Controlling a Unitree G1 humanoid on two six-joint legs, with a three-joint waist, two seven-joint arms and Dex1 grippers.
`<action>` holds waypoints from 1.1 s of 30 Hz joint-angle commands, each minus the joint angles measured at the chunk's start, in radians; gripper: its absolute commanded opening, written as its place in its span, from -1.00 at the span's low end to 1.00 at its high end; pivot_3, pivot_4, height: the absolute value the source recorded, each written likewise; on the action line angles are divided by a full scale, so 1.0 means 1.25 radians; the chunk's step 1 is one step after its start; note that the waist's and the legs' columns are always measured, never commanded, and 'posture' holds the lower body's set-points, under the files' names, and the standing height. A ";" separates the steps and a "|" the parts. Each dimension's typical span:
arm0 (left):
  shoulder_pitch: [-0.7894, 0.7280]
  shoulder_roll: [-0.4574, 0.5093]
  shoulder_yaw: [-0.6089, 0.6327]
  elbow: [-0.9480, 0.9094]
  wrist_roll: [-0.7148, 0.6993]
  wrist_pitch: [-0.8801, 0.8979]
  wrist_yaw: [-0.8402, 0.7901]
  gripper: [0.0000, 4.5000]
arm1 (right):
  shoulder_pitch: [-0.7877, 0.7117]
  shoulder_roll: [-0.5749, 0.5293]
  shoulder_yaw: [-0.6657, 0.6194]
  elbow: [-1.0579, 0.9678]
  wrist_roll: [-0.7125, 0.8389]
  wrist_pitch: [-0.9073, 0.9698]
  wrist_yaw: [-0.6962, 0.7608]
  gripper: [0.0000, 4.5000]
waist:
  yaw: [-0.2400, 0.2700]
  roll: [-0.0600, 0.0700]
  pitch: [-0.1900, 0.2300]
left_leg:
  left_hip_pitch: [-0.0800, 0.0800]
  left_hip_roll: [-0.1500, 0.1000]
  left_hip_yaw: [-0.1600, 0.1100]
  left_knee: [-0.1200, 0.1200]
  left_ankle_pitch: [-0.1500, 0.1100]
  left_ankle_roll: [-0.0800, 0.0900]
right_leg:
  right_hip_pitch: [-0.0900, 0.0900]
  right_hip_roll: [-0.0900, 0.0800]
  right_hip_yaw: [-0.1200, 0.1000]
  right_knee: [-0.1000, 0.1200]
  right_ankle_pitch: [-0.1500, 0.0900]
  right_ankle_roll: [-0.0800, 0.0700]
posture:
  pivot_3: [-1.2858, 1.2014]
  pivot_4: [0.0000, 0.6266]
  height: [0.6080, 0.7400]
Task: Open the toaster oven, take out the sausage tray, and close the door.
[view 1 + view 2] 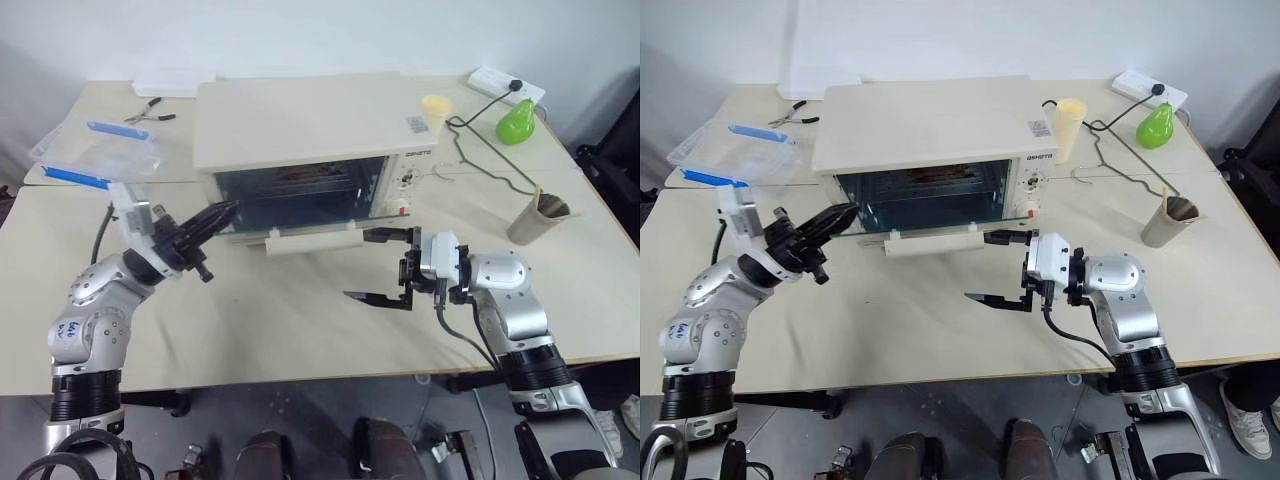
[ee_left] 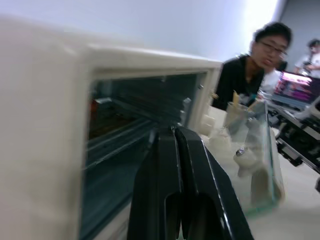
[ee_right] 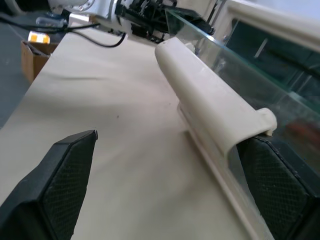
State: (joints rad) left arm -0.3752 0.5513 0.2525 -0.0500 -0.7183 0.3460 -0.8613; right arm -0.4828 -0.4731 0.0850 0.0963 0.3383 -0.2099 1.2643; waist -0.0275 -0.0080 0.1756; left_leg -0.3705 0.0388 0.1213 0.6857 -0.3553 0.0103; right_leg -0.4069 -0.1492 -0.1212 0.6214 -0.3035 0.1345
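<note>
Glass door (image 1: 300,222) is dropped only partway on the toaster oven (image 1: 310,130); sausage tray (image 1: 938,176) sits deep on the rack inside. Left hand (image 1: 222,214) is pressed together, empty, at the cavity mouth; it should be reopened before entry. Right hand (image 1: 385,268) is spread by the bar handle (image 3: 210,100).

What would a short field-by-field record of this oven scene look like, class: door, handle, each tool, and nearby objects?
toaster oven: cream-white, on the table
door: folded partway down, partly open
handle: cream bar along the door's front edge
left tool: shut, empty, tip by the door's left end
right tool: open, one finger at the handle's right end
sausage tray: cannot be made out inside
nearby: clear box with blue clips, green pear-shaped object, pliers
</note>
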 commanded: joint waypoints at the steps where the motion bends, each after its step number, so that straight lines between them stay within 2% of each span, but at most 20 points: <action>1: 0.009 0.001 -0.022 0.003 0.018 -0.010 -0.040 -0.98 | 0.025 -0.024 -0.026 -0.045 0.002 -0.010 -0.025 1.00 | 0.002 0.000 0.000 | 0.000 0.000 0.000 0.001 0.000 0.000 | 0.000 0.000 0.000 0.000 0.000 0.000 | 0.03 -0.52 1.00; 4: 0.029 0.007 -0.037 0.008 0.047 -0.025 -0.059 -0.98 | 0.148 -0.084 -0.095 -0.044 -0.016 -0.016 -0.071 1.00 | 0.012 0.000 0.000 | -0.001 0.000 0.000 0.003 0.000 0.000 | 0.002 0.000 0.000 0.000 0.000 0.000 | 0.03 -0.52 1.00; 5: 0.046 0.023 -0.061 0.009 0.088 -0.053 -0.077 -0.98 | 0.202 -0.110 -0.130 -0.032 -0.030 -0.037 -0.090 1.00 | 0.018 0.000 0.000 | 0.000 0.000 0.000 0.004 0.000 0.000 | 0.004 0.000 -0.001 0.000 0.000 0.000 | 0.03 -0.52 1.00; 7: 0.062 0.016 -0.067 0.018 0.118 -0.067 -0.054 -0.98 | 0.280 -0.144 -0.195 -0.022 -0.041 -0.056 -0.134 1.00 | 0.025 0.000 0.000 | -0.001 -0.001 0.000 0.004 0.000 0.000 | 0.004 0.000 -0.001 -0.002 0.000 0.000 | 0.03 -0.52 1.00; 11: 0.097 0.016 -0.088 0.031 0.180 -0.118 -0.058 -0.98 | 0.325 -0.182 -0.265 -0.025 -0.053 -0.069 -0.196 1.00 | 0.019 0.000 0.000 | 0.000 0.000 0.000 0.005 0.000 0.001 | 0.006 0.000 0.000 -0.004 0.000 0.000 | 0.03 -0.52 1.00; 18: 0.129 0.003 -0.094 0.038 0.228 -0.167 -0.040 -0.98 | 0.231 -0.183 -0.220 -0.065 -0.088 -0.061 -0.245 1.00 | 0.008 0.000 0.000 | 0.002 0.002 0.000 0.005 0.000 0.000 | 0.006 0.001 0.001 -0.002 0.000 -0.001 | 0.03 -0.52 1.00; 20: 0.139 -0.004 -0.095 0.045 0.248 -0.191 -0.028 -0.98 | 0.154 -0.157 -0.156 -0.073 -0.163 -0.067 -0.286 1.00 | 0.008 0.000 0.000 | 0.002 0.002 0.000 0.005 0.000 0.000 | 0.006 0.000 0.000 -0.002 0.000 -0.001 | 0.03 -0.52 1.00; 24: 0.155 -0.021 -0.074 0.042 0.263 -0.216 0.015 -0.98 | 0.004 -0.044 -0.039 -0.082 -0.272 -0.058 -0.385 1.00 | -0.001 0.001 0.000 | 0.002 0.003 -0.001 0.005 0.000 0.000 | 0.005 0.000 0.000 -0.001 0.000 -0.001 | 0.03 -0.52 1.00; 27: 0.186 -0.030 -0.058 0.024 0.266 -0.244 0.032 -0.98 | -0.078 -0.017 0.038 -0.018 -0.472 -0.027 -0.509 1.00 | 0.002 0.001 0.000 | 0.000 0.002 0.000 0.005 0.000 0.000 | 0.001 0.000 0.000 0.003 0.000 -0.001 | 0.03 -0.52 1.00; 29: 0.195 -0.044 -0.045 0.009 0.244 -0.258 0.039 -0.98 | -0.104 0.011 0.055 0.002 -0.487 -0.008 -0.545 1.00 | 0.007 0.000 0.000 | -0.001 0.001 -0.001 0.005 0.000 0.000 | 0.000 -0.001 -0.001 0.004 0.000 -0.001 | 0.03 -0.52 1.00; 31: 0.213 -0.061 -0.014 -0.025 0.202 -0.264 0.048 -0.81 | -0.135 0.025 0.097 0.028 -0.540 -0.033 -0.573 1.00 | 0.006 0.000 0.000 | -0.003 0.001 -0.001 0.006 0.000 0.000 | 0.000 -0.002 -0.001 0.003 0.000 -0.001 | 0.03 -0.52 1.00; 33: 0.256 -0.069 0.026 -0.083 0.156 -0.251 0.055 -0.61 | -0.192 0.059 0.147 0.082 -0.637 -0.033 -0.653 1.00 | -0.002 0.000 0.000 | -0.003 0.001 -0.001 0.006 -0.001 0.000 | -0.001 -0.002 -0.001 0.003 0.000 -0.001 | 0.03 -0.52 1.00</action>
State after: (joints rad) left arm -0.0704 0.4671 0.2370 -0.0669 -0.4662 0.0434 -0.7996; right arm -0.6786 -0.4136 0.2445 0.1850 -0.3809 -0.2396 0.5274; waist -0.0298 -0.0081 0.1759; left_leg -0.3746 0.0413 0.1203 0.6935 -0.3560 0.0108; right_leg -0.4082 -0.1510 -0.1229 0.6253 -0.3040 0.1335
